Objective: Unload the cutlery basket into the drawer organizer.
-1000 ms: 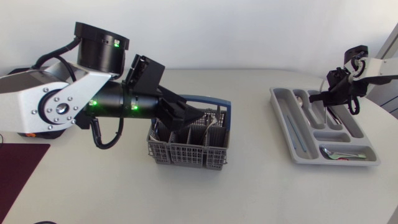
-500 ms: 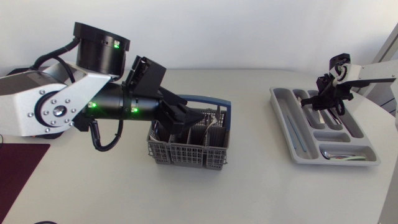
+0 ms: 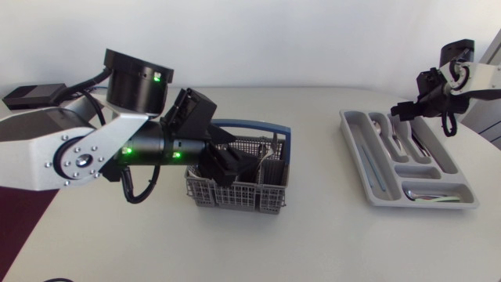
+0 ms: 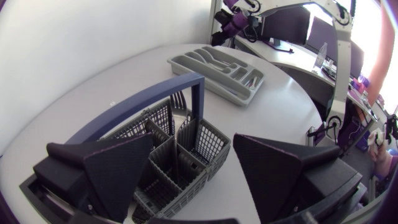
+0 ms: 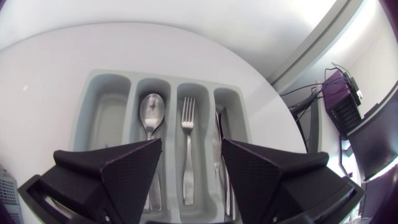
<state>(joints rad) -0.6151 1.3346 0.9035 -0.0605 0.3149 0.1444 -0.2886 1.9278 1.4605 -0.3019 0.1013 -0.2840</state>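
Observation:
The grey mesh cutlery basket [image 3: 235, 192] with a blue handle [image 3: 250, 124] stands mid-table, and a few silver pieces [image 3: 270, 157] stick up at its right end. My left gripper [image 3: 227, 166] hangs open just over the basket's compartments; in the left wrist view its fingers [image 4: 118, 168] straddle the basket [image 4: 161, 118]. At the right lies the grey drawer organizer [image 3: 423, 205]. My right gripper [image 3: 403, 110] hovers open above its far end. Below that gripper [image 5: 191, 144] a spoon [image 5: 151, 109], a fork [image 5: 187, 118] and a knife [image 5: 219, 130] lie in separate slots.
A dark red mat [image 3: 23, 219] lies at the table's left front corner. The organizer [image 4: 239, 93] sits near the rounded right edge of the table. White tabletop [image 3: 321, 227] stretches between basket and organizer.
My right gripper has opened and lifted up and back from the organizer. My left arm has shifted and its gripper has sunk lower over the basket.

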